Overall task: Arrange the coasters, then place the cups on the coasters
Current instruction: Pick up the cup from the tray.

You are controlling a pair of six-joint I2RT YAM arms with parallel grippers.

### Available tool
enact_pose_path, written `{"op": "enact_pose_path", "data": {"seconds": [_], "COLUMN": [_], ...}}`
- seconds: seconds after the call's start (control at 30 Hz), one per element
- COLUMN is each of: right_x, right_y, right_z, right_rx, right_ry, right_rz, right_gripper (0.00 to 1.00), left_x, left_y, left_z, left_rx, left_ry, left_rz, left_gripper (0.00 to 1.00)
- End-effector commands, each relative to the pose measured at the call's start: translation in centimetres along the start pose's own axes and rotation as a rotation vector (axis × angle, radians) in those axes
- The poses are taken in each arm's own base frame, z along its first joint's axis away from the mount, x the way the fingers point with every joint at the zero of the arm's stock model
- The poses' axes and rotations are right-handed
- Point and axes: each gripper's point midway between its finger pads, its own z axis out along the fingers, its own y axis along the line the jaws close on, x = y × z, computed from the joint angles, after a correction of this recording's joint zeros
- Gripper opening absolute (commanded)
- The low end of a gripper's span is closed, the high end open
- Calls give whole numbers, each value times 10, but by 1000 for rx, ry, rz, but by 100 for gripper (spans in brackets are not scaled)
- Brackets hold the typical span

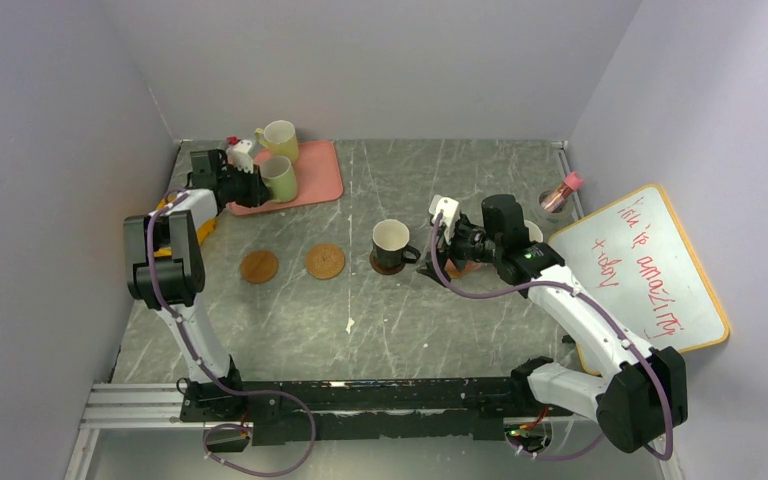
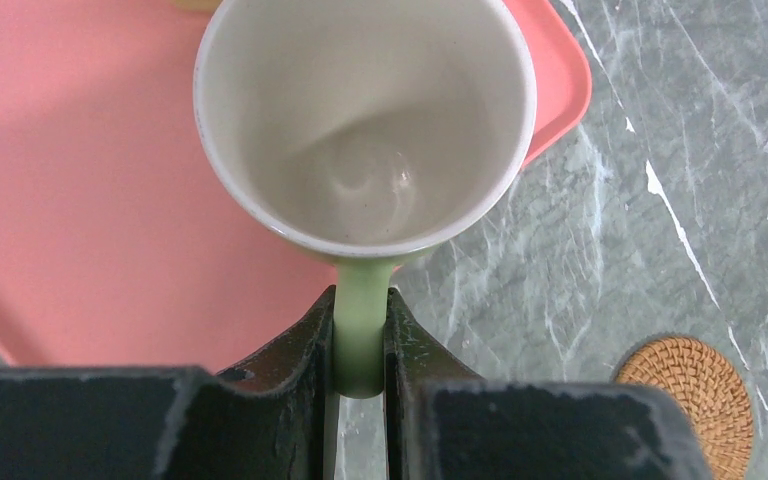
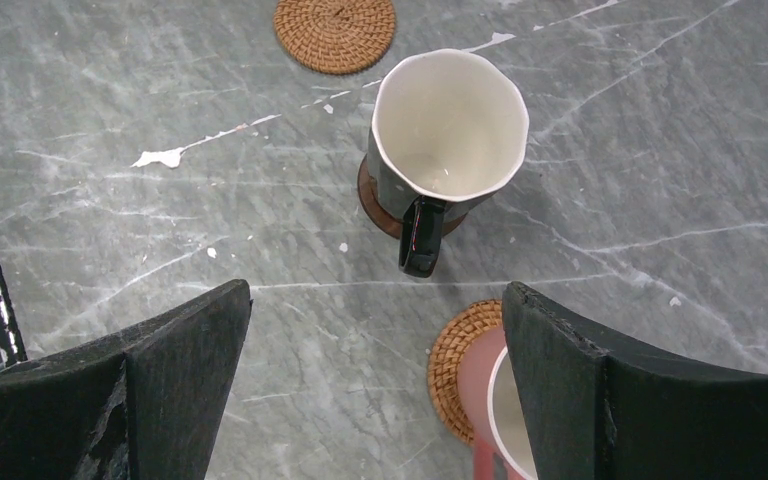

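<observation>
Left gripper (image 2: 360,305): closed on the handle of a green mug (image 2: 360,120), mug upright at the near edge of the pink tray (image 2: 90,200), far left of the bench (image 1: 440,320); pale yellow mug (image 1: 280,138) at the tray's far edge. Right gripper (image 3: 375,300): jaws wide apart, holding nothing, right of centre, just right of the black mug (image 3: 450,125), which stands on the dark coaster (image 3: 372,205); pink mug (image 3: 480,390) on a woven coaster (image 3: 450,360) below that gripper. Two bare coasters (image 1: 259,266) (image 1: 325,261), one smooth wood, one woven, lie side by side left of the black mug, nearer than the tray.
</observation>
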Motion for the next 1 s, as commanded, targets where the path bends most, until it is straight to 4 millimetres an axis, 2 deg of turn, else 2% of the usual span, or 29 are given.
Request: {"op": "enact_pose_path", "data": {"seconds": [0.0,0.33,0.57,0.97], "right_x": [-17,-17,-16,-18], "right_y": [-2,-3,-2,-1], "right_z": [-6,-5,-5,-5], "right_rx": [17,16,13,8], "right_ry": [-64,-63,-62,-68], "right_rz": [-43,-38,-39,-42], "right_gripper": [100,100,100,100], "left_x": [-56,-57,-44,-48], "left_y": [-4,-20,-29,-72], "left_z": [-27,-49,-43,-46], "left_rx": [-83,-97,-156,-38], "left_ry": [-156,-180,-119,-129], "left_rz": [59,24,69,131], "left_gripper": [5,5,5,5]}}
